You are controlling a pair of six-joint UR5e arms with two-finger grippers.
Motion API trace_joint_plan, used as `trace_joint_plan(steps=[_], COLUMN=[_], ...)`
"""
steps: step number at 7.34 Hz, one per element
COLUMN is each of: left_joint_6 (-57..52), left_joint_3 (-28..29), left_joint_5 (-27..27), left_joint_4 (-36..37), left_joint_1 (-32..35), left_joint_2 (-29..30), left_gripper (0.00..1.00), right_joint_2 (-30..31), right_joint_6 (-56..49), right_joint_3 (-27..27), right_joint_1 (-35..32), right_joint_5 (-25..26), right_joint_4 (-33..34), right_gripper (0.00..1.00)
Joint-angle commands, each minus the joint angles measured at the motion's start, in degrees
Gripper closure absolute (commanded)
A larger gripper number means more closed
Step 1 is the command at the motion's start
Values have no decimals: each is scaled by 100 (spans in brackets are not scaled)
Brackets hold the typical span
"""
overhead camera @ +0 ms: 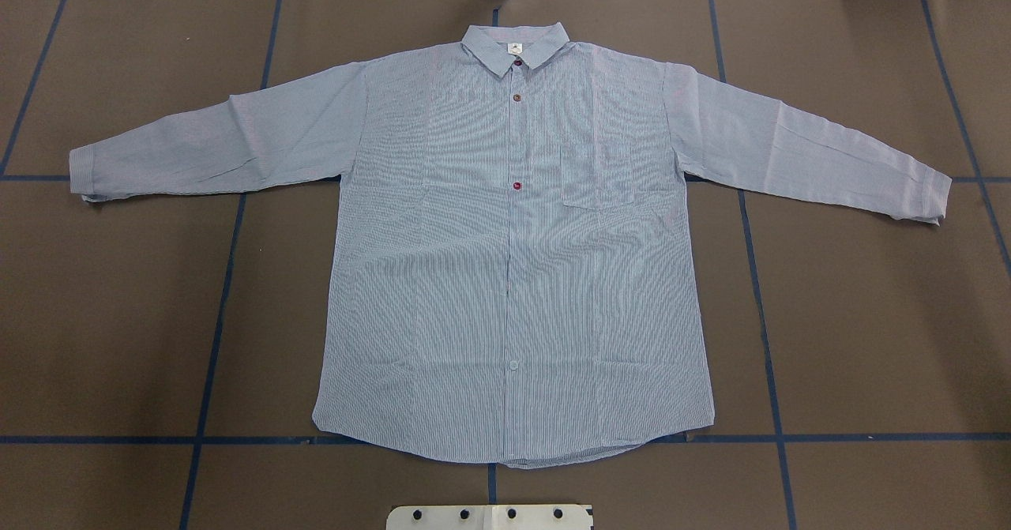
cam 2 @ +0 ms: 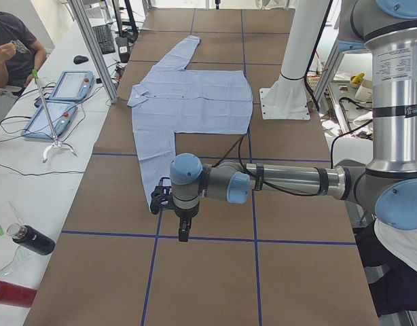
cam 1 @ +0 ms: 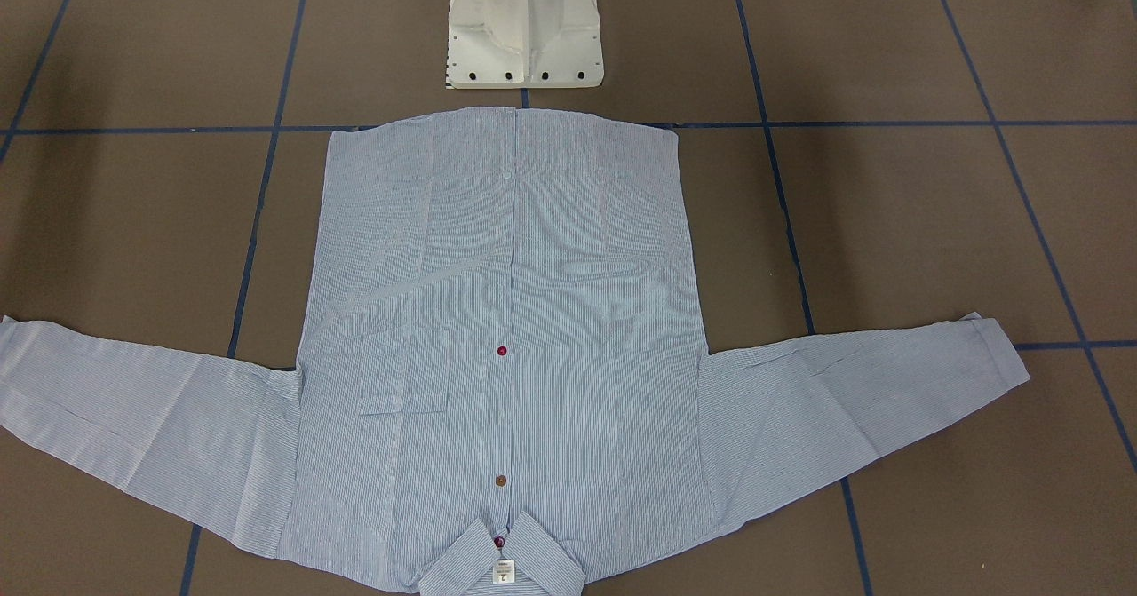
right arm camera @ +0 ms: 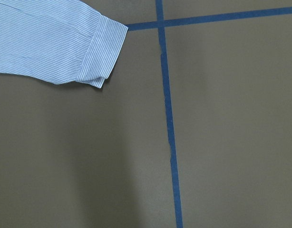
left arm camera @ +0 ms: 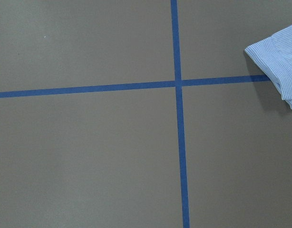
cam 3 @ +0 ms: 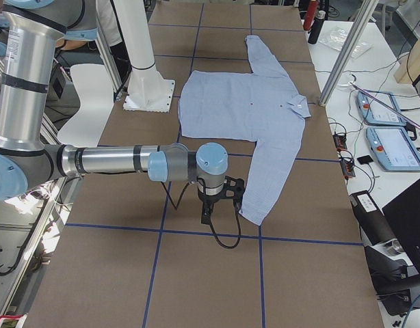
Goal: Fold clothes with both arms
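Observation:
The light blue-and-white striped shirt point(overhead camera: 513, 261) lies flat and face up on the brown table, buttoned, sleeves spread out to both sides, collar at the far edge. It also shows in the front-facing view point(cam 1: 506, 312). My left gripper point(cam 2: 183, 229) hangs over the table just past the end of one sleeve; the left wrist view shows that cuff point(left arm camera: 279, 61) at its right edge. My right gripper point(cam 3: 206, 210) hangs beside the other sleeve's end; its cuff point(right arm camera: 55, 42) shows top left. I cannot tell whether either gripper is open or shut. Neither touches the shirt.
The white pedestal base point(cam 1: 524, 23) stands just behind the shirt's hem. Blue tape lines point(overhead camera: 213, 340) grid the table. A side bench holds teach pendants point(cam 2: 59, 102) and a dark bottle point(cam 2: 32, 239). A person point(cam 2: 11, 47) sits there. A metal post point(cam 3: 347, 48) stands by the collar.

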State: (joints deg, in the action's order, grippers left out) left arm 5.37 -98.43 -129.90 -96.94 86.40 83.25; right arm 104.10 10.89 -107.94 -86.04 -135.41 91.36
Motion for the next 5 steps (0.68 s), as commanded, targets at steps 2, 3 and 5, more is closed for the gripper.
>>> trace_joint_plan(steps=[2,3,5], left_joint_6=[-1,-1,8], left_joint_3=[0,0,-61], left_joint_5=[0,0,-9], left_joint_4=[-9,-17,-44], left_joint_1=[0,0,0], left_joint_2=[-1,-1,7], left_gripper=[1,1,1], right_joint_2=[-30,-30,-109], right_joint_6=[9,35,71], right_joint_3=[9,10,-51], right_joint_1=[-71,-62,-62], right_joint_5=[-83,-74,-126], right_joint_4=[-4,-4,-13], right_gripper=[0,0,0])
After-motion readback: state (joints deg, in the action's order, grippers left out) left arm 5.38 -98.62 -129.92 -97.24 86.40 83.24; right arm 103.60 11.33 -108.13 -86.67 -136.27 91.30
